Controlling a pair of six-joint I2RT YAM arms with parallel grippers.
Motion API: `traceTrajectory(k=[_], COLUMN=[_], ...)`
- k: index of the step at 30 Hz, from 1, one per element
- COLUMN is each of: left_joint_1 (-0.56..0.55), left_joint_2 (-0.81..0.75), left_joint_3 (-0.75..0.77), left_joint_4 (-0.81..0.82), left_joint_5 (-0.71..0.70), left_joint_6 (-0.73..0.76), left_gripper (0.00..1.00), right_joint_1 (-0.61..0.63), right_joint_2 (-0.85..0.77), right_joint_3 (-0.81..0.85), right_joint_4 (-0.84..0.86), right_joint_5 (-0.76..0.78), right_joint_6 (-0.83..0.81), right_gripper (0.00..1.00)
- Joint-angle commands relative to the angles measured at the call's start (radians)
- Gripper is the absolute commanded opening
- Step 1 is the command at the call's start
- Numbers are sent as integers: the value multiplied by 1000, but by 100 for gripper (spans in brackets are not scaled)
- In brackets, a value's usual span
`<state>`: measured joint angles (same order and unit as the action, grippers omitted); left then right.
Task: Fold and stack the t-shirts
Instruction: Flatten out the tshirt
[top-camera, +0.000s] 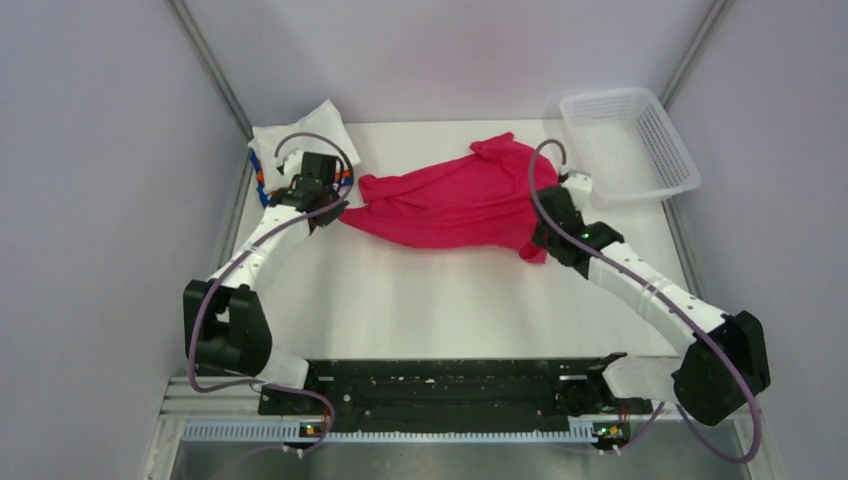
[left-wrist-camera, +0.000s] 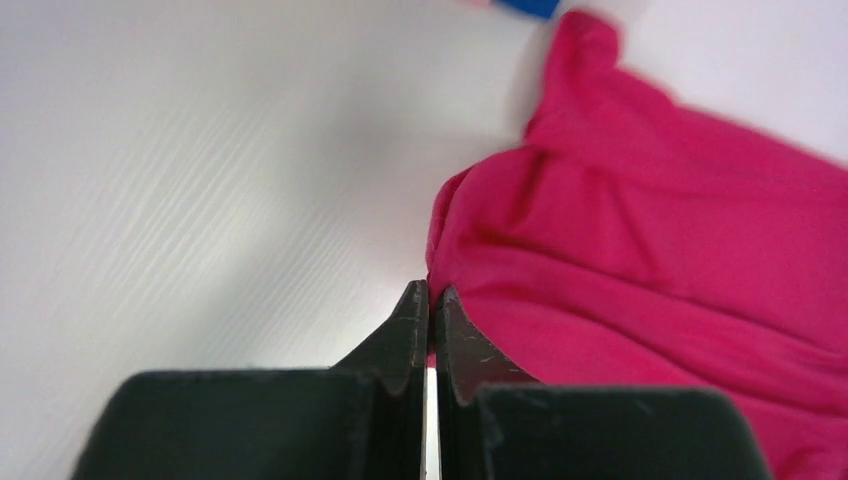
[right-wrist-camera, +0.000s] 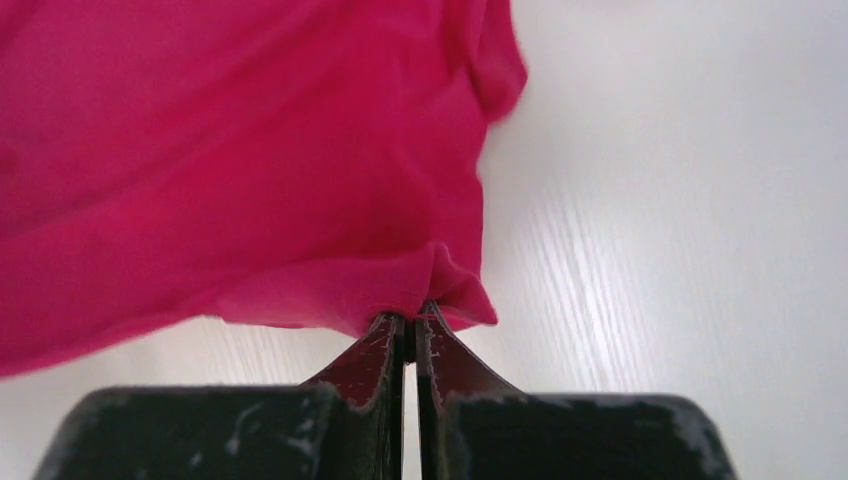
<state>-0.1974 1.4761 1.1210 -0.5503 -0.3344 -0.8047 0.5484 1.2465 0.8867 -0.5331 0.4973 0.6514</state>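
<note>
A crimson t-shirt (top-camera: 450, 205) lies bunched across the table's (top-camera: 420, 300) far half. The left fingers (left-wrist-camera: 417, 308) pinch one end and the right fingers (right-wrist-camera: 392, 335) its hem. Folded shirts (top-camera: 290, 135) at the far-left corner are partly hidden.

Left arm (top-camera: 262, 243) is reaching forward along the left side, elbow bent near its base, wrist angling inward to the right. Left gripper (top-camera: 338, 207) is pinching the shirt (top-camera: 450, 205) at its edge, jaws pressed together with only a thin slit between them. Right arm (top-camera: 640, 285) is stretching diagonally toward centre, forearm low. Right gripper (top-camera: 537, 250) is clamping a shirt corner, fingertips (right-wrist-camera: 385, 345) meeting on cloth. The two grippers are sitting well apart.
</note>
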Motion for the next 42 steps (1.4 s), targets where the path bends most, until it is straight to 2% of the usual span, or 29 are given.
traceTrajectory(k=[1,7,14,24,29,32,35,39,42], left_joint_1=[-1,-1,-2,-2,0,-1,0,0,0], left_joint_2=[-52,-199,-456,-663,-675,-684,-693,-694,-701], left_joint_3=[180,285,387,695,800,790,733,573,370], left_joint_4=[-10,31,25,-101,-170,-177,-166,-83,8], left_joint_5=[-33,-23,1,148,208,202,209,190,105], left_joint_6=[56,132,221,304,304,291,279,239,210], left_gripper=[0,0,0,0,0,0,0,0,0], right_joint_1=[-78,-99,-99,-98,-99,-98,-97,-99,-99], right_joint_2=[-79,-182,-283,-352,-322,-321,-326,-359,-385], right_joint_3=[178,382,659,1092,1267,1277,1198,991,801], right_joint_4=[103,129,47,-182,-262,-265,-241,-143,-24], right_joint_5=[96,96,-88,-554,-598,-549,-468,-393,-311], right_joint_6=[-184,-397,-579,-629,-645,-673,-694,-740,-776], right_gripper=[0,0,0,0,0,0,0,0,0])
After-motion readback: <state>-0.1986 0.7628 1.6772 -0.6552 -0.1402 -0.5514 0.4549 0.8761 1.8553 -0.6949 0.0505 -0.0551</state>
